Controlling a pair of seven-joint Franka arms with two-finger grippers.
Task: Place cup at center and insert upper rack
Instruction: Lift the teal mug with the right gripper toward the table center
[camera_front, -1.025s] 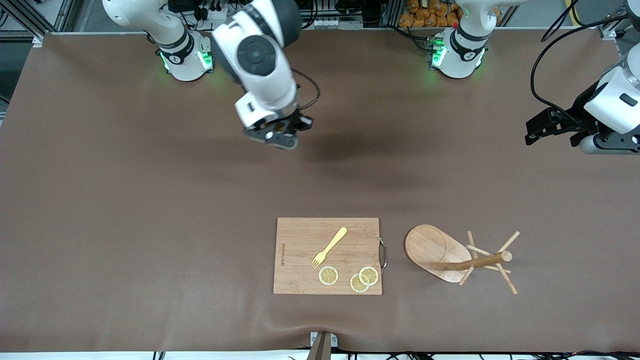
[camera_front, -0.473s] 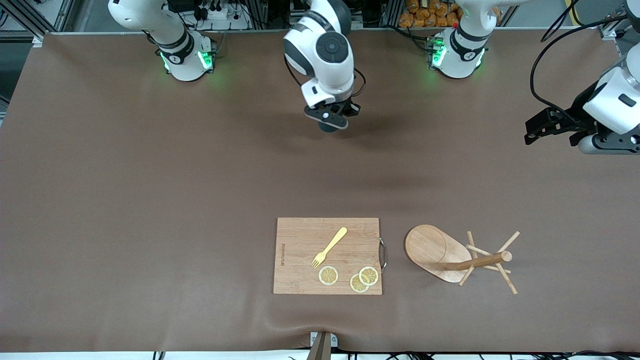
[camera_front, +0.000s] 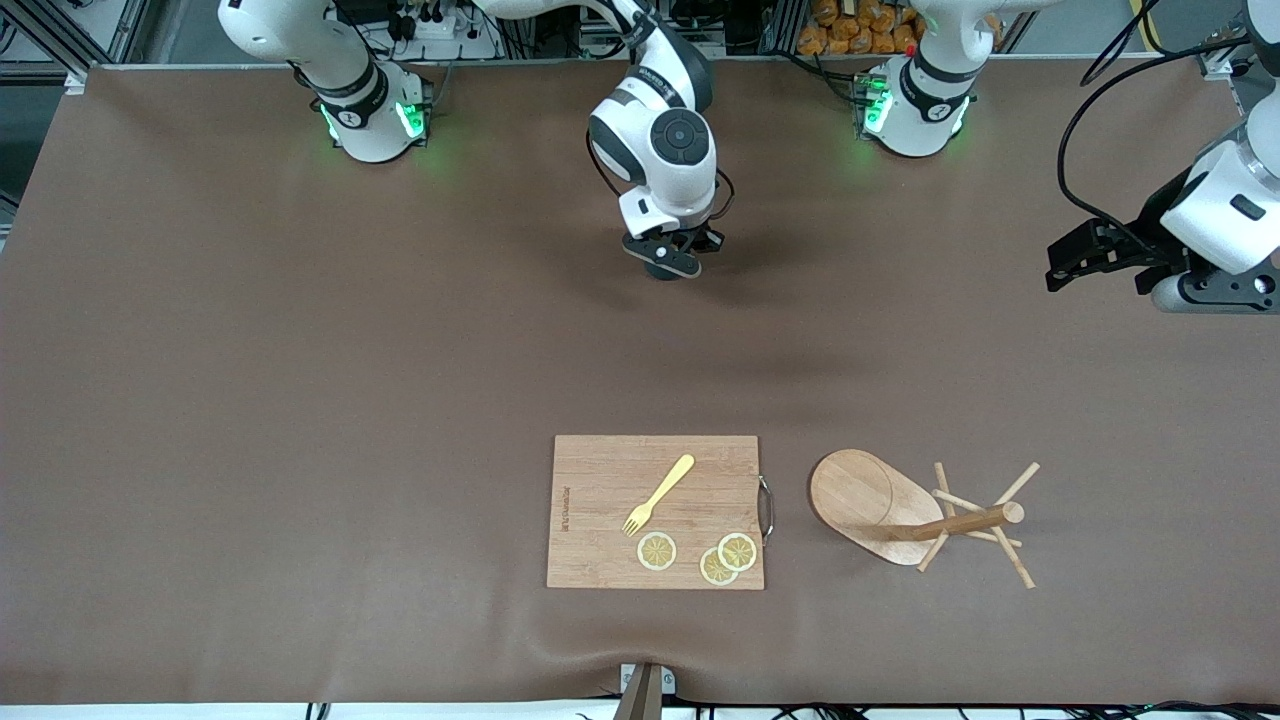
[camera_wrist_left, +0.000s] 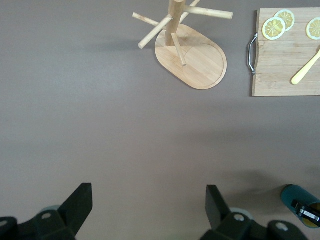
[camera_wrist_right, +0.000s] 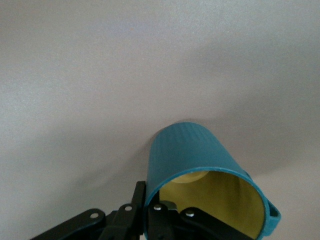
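Nearest the front camera, on the brown-covered table (camera_front: 300, 450): a rectangular wooden cutting board (camera_front: 600, 510) with a metal handle on the edge toward the left arm's end. On it lie a pale yellow fork (camera_front: 659, 493) and three lemon slices (camera_front: 657, 551). Just beside the board, toward the left arm's end, stands the light wooden mug tree (camera_front: 905, 510): oval base flat on the table, central post upright, thin pegs crossing near the top. Board and tree are apart, not touching.

Farther from the camera, about mid-table between the two bases, the right end effector (camera_front: 668, 256) is low over the table, clamped on the rim of a small dark teal ribbed mug with a yellowish inside (camera_wrist_right: 205, 175). One finger is inside the mouth, one outside. The right wrist view shows the mug tilted; whether it touches the table cannot be told. Well apart from board and tree.

The left end effector (camera_front: 1095, 255) hangs high over the table at the left arm's end, fingers (camera_wrist_left: 75, 205) spread wide, holding nothing; this arm waits.
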